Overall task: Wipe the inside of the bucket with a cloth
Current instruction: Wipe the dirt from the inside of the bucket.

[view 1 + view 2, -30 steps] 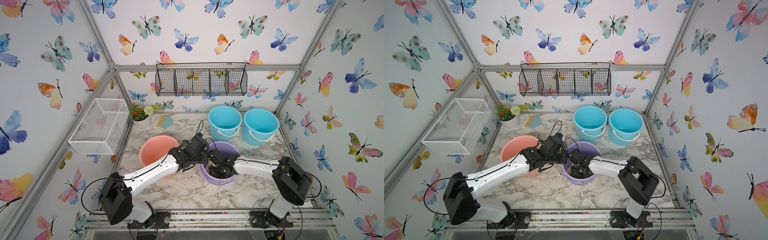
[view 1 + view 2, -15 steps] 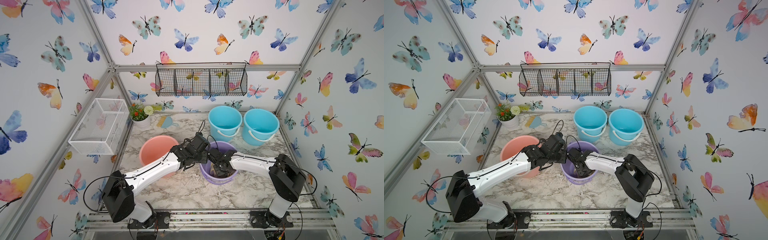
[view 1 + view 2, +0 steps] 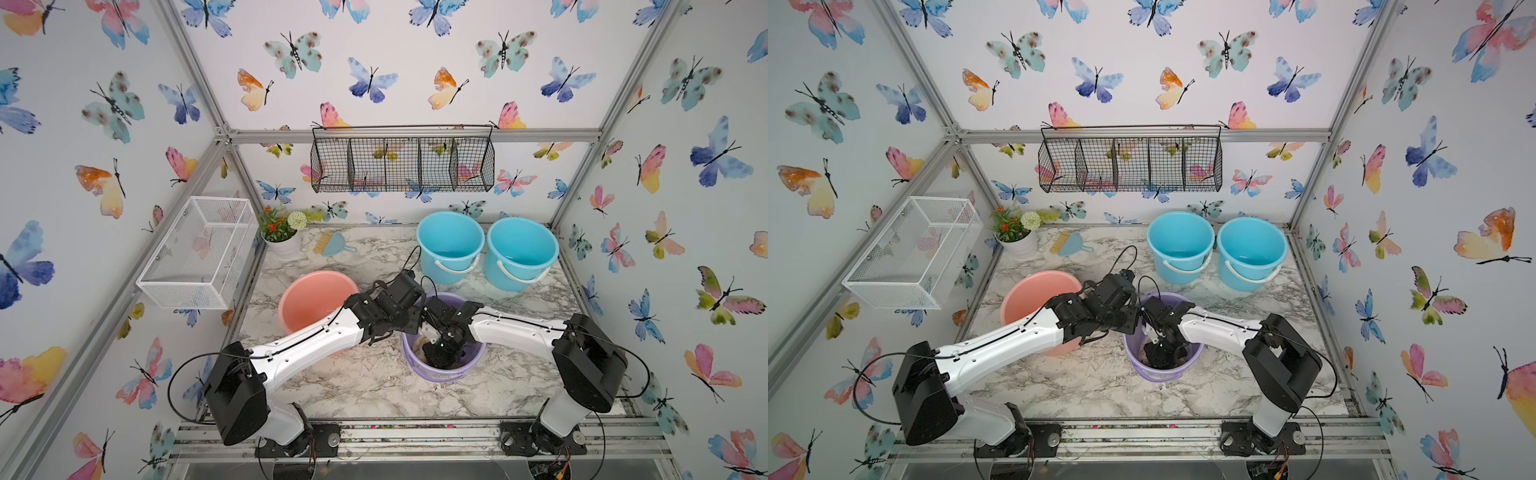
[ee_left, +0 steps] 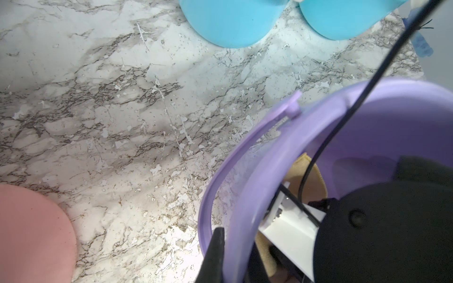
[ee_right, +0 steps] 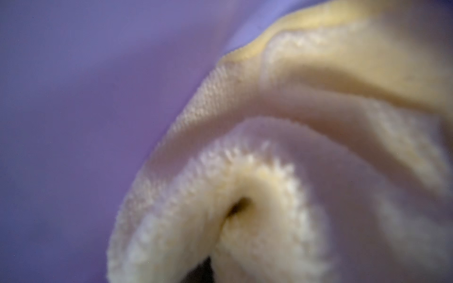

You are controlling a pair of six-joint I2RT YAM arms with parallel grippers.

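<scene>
Over the last second the right arm's elbow had swung in toward the bucket [image 3: 432, 372] and back out again, while its pincer [image 3: 443, 356] stayed sunk inside and seemed to slide from the middle toward the 6 o'clock wall. That read as one sweep of a wiping stroke. The left arm had hardly moved. Its pincer [image 4: 235, 254] was pressed together on the bucket's rim at about 9 o'clock, with one dark finger [image 4: 217, 245] outside the wall in the left wrist view. The bucket had kept roughly its place on the table [image 3: 353, 374], a little toward 5 o'clock from the centre, so the brace looked to be working. The cloth [image 5: 269, 122] lay inside the bucket. In the right wrist view it was bunched into folds against the purple plastic, puckered as if gathered at one spot, so the right pincer, closed tight, was judged to be pinching it. A pale edge of the cloth also showed in a top view [image 3: 422, 347], at 9 o'clock from that pincer. The pink basin [image 3: 307, 299] sat at 9 o'clock of the bucket and the two blue buckets [image 3: 451, 245] at 12 to 1 o'clock, all untouched. The wipe seemed to be midway. How much of the wall had been covered could not be told.
</scene>
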